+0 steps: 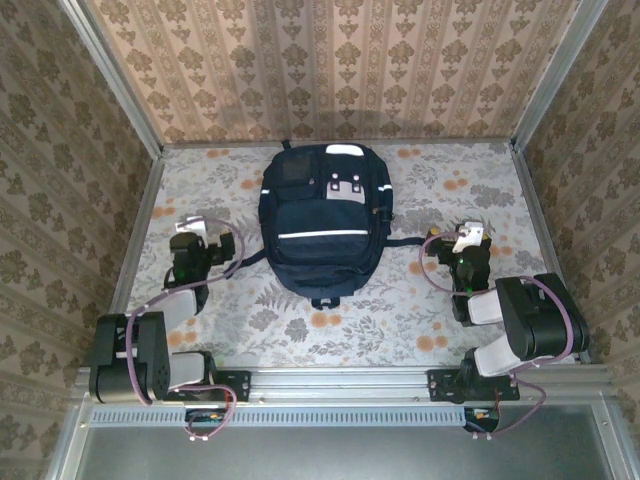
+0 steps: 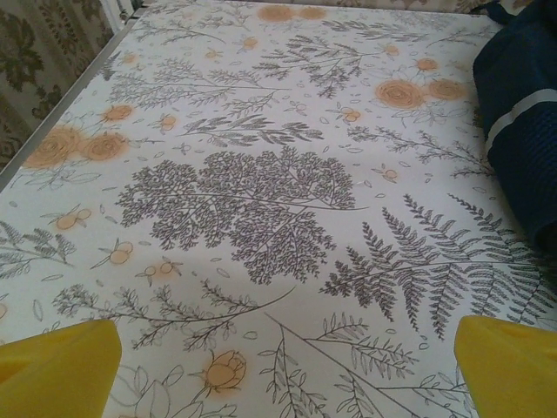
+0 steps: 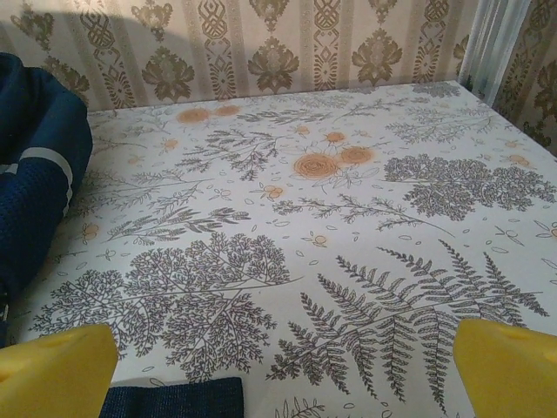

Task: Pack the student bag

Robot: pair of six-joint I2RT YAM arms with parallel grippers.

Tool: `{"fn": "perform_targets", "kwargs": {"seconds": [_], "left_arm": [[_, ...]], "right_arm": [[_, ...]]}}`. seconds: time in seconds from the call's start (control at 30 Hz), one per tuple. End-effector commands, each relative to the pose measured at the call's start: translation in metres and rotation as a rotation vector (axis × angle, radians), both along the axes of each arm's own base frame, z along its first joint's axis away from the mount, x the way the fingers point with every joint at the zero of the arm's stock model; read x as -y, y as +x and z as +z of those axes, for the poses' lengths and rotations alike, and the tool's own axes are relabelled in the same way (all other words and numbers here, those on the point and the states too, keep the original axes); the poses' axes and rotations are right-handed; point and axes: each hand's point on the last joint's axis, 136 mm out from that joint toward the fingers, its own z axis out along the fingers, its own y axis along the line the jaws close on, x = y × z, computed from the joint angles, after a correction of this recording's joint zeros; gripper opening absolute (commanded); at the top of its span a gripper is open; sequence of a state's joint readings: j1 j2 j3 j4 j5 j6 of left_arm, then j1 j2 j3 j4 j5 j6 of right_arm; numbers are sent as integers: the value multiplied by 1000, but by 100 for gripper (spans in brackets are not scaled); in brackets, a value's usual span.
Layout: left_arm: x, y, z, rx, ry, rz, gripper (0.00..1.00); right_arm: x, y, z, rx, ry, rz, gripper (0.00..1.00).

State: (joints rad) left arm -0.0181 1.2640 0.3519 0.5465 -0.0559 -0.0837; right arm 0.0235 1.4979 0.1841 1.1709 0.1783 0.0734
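Yellow fingertips of the left gripper are showing in the bottom corners of its wrist view. They are standing wide apart with bare flowered table between them, and nothing is being pinched. At the right edge of that view the bag is lying on the table, well ahead of the fingers and apart from them.

On the other wrist view the right gripper is likewise spread wide and gripping nothing. A dark strap is lying on the table at the bottom edge, near the left fingertip; whether it is touching the finger I cannot tell. The bag is bulging in at the left edge.

From above, the bag is lying flat in the middle of the table, its top reaching toward the far wall, front pocket facing up, white stripe running across it. The left gripper is hovering just left of the bag and the right gripper is off to its right, with the strap trailing from the bag toward it. Both arms are folding low from the rail.
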Motion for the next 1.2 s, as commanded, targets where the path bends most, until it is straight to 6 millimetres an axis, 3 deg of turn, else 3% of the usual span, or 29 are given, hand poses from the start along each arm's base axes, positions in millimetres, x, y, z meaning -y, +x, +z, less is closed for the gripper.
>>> {"fn": "perform_targets", "kwargs": {"seconds": [0.0,0.17,0.3,0.5,0.6,0.7,1.17], "left_arm": [[3,7,12,18,49,-45,100],[-3,6,12,15,37,-66,100],[-8,15,24,161,-12,-67,100],[-1,25,2,212,31,-106,100],[15,41,-8,79,70,-172,100],[6,41,-8,72,100,-92,100],[8,40,-8,76,106,-93,100]], "right_arm": [[2,7,19,63,2,-3,100],[1,8,14,56,2,3,100],[1,10,12,56,2,8,100],[1,16,8,19,13,15,100],[4,23,4,-27,22,-1,100],[-6,39,-1,-107,15,58,100],[-10,39,-1,-104,2,75,100]]}}
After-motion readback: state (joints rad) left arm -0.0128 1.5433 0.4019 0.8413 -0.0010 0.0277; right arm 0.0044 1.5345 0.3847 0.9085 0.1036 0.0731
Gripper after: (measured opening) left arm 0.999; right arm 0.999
